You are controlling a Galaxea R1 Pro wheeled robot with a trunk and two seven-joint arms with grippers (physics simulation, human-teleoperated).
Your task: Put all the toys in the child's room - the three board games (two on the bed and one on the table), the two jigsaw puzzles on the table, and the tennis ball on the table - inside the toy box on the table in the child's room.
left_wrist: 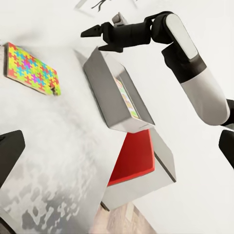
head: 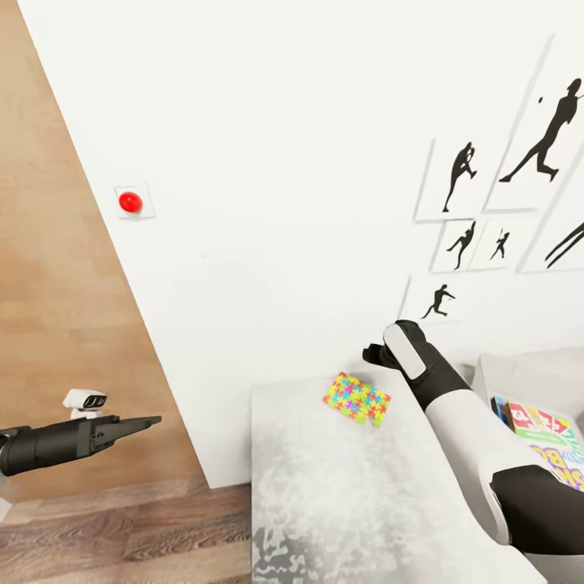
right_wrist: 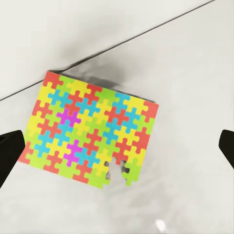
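Going for the jigsaw puzzle (head: 357,398) now, I think. It lies flat on the desk (head: 324,487) by the far wall, left of the toy box (left_wrist: 117,97). Right claw (head: 375,354) hovers above it, spread wide; next it needs to drop and pinch an edge. Left claw (head: 138,424) is open, off over the floor.

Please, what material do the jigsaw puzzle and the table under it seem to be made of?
Jigsaw puzzle: probably printed cardboard, matte; it looks thin and flat, with interlocking coloured pieces and one missing. Table: perhaps stone or laminate; pale grey mottled surface with a faint sheen. As a render, both remain uncertain.
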